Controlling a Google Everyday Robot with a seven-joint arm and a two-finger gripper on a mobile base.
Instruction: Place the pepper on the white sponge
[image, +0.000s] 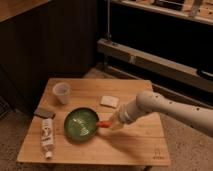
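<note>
While the gripper (115, 122) holds the pepper (104, 123), the sponge (109, 101) at twelve o'clock lies bare

low wooden table (125, 145) on speckled floor (10, 135); dark wood panel wall (50, 40) behind; metal rails (150, 61) right; dim light

Your pepper (104, 123) is a small red-orange sliver, roughly level and pointing left, right at the tip of the gripper (113, 123) and just beside the bowl's (80, 124) right rim. It is held up off the table (135, 145). Your sponge (109, 101) is a flat, off-white, roughly square pad lying on the table near the pepper, behind it and apart from it.
</note>
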